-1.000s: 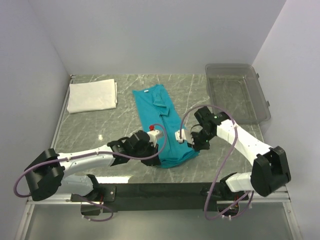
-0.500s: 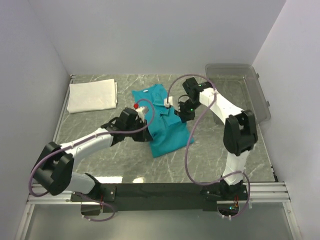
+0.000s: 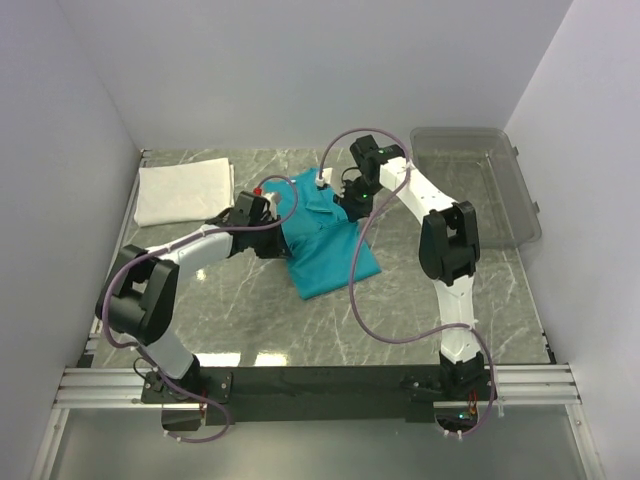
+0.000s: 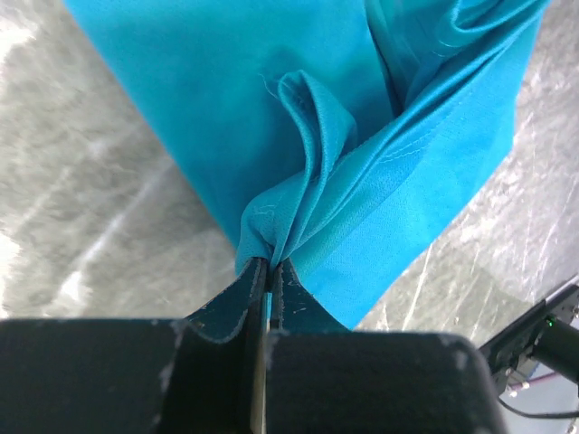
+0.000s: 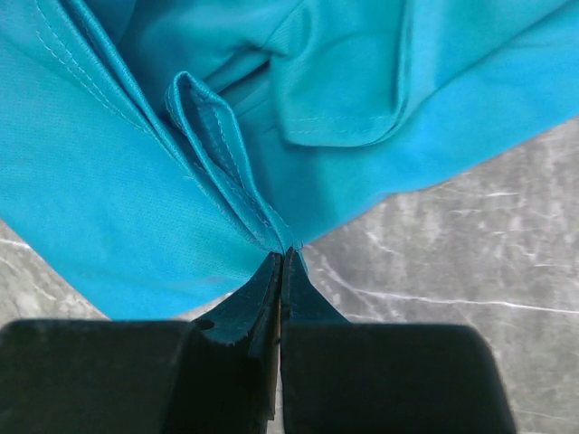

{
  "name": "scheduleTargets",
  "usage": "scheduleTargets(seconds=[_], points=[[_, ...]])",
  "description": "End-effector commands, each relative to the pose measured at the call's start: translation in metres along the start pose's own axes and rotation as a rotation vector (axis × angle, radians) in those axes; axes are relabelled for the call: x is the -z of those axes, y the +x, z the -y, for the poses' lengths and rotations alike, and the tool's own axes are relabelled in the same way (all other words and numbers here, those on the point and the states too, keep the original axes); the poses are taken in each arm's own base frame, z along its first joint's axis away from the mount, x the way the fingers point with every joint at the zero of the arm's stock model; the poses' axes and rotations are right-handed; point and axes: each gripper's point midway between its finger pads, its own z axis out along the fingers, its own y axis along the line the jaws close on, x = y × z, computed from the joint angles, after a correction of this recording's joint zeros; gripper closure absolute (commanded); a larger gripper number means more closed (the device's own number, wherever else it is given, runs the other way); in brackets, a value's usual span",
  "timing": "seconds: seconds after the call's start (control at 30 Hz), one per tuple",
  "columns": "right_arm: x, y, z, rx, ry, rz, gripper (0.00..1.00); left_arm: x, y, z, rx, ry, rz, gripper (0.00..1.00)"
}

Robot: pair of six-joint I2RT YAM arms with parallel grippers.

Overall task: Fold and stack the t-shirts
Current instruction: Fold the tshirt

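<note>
Teal t-shirt [image 3: 330, 262] is sitting mid-fold, left pincer [image 4: 269, 264] and right pincer [image 5: 282, 255] each clenching an edge; stacking with white tee [image 3: 185, 192] pending.

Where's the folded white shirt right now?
In the top view, the folded white shirt lies flat in the far-left corner of the table, apart from the teal t-shirt to its right.

Off to my right, at the far corner, I see a smoky clear plastic bin [image 3: 495, 195] sitting on the grey marbled table [image 3: 270, 315]. Pale walls [image 3: 300, 70] close three sides; a black bar [image 3: 320, 383] spans the near edge.
</note>
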Motion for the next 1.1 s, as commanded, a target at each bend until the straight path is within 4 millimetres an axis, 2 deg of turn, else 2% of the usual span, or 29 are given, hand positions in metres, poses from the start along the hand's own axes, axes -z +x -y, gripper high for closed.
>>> scheduleTargets(seconds=[0.0,0.27,0.53,0.77,0.8,0.83,0.87,0.9,0.93,1.0,1.03,1.07], points=[[0.011,-0.017,0.012,-0.001,0.046,0.031,1.00,0.003,-0.022,0.002,-0.041,-0.002,0.041,0.99],[0.001,-0.015,0.014,-0.019,0.054,0.023,1.00,-0.003,-0.034,0.000,-0.043,-0.005,0.047,0.99],[-0.003,-0.017,0.027,-0.044,0.089,0.020,1.00,-0.009,-0.040,-0.009,-0.041,-0.046,0.051,0.99],[-0.006,-0.018,0.034,-0.074,0.122,0.027,1.00,-0.011,-0.055,-0.016,-0.050,-0.089,0.091,0.98],[-0.006,-0.019,0.036,-0.083,0.135,0.032,0.93,-0.010,-0.059,-0.019,-0.046,-0.104,0.106,0.95],[-0.001,-0.019,0.041,-0.098,0.174,0.031,0.87,-0.009,-0.063,-0.021,-0.043,-0.114,0.122,0.80],[-0.004,-0.022,0.049,-0.154,0.222,0.058,0.77,-0.006,-0.068,-0.027,-0.032,-0.151,0.152,0.72],[-0.001,-0.025,0.053,-0.179,0.256,0.075,0.57,-0.003,-0.073,-0.030,-0.027,-0.175,0.174,0.65],[0.011,-0.032,0.059,-0.195,0.308,0.107,0.51,0.005,-0.079,-0.029,-0.028,-0.188,0.208,0.54],[0.022,-0.038,0.074,-0.280,0.412,0.167,0.42,0.017,-0.091,-0.034,-0.017,-0.239,0.272,0.42],[0.037,-0.045,0.077,-0.294,0.446,0.200,0.42,0.029,-0.097,-0.035,-0.017,-0.266,0.313,0.31],[0.043,-0.048,0.080,-0.336,0.462,0.235,0.40,0.036,-0.101,-0.036,-0.026,-0.279,0.332,0.30]])
